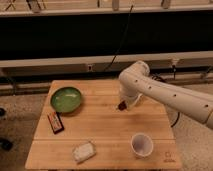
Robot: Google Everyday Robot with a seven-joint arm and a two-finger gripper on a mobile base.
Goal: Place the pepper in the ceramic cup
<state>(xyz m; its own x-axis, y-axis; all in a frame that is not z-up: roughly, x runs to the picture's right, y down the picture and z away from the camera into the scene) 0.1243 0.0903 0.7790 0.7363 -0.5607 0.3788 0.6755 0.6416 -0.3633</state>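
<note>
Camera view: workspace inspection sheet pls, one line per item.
Surface: wooden table, slatted top.
Job's things: ceramic cup upright, front right; pepper held at the tool's tip above the table.
Clutter: green bowl back left; dark flat packet left edge; pale wrapped item front.
Grippers: tool over table's right-centre, shut on the pepper, back-left of the cup.
Cables: black cable hanging behind the table.
Surroundings: dark wall, pale rails.

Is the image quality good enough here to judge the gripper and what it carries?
Camera view: soft blur throughout; gripper over the table shows a small dark red pepper, outline smeared; ceramic cup is bright but readable; the background is dark.
</note>
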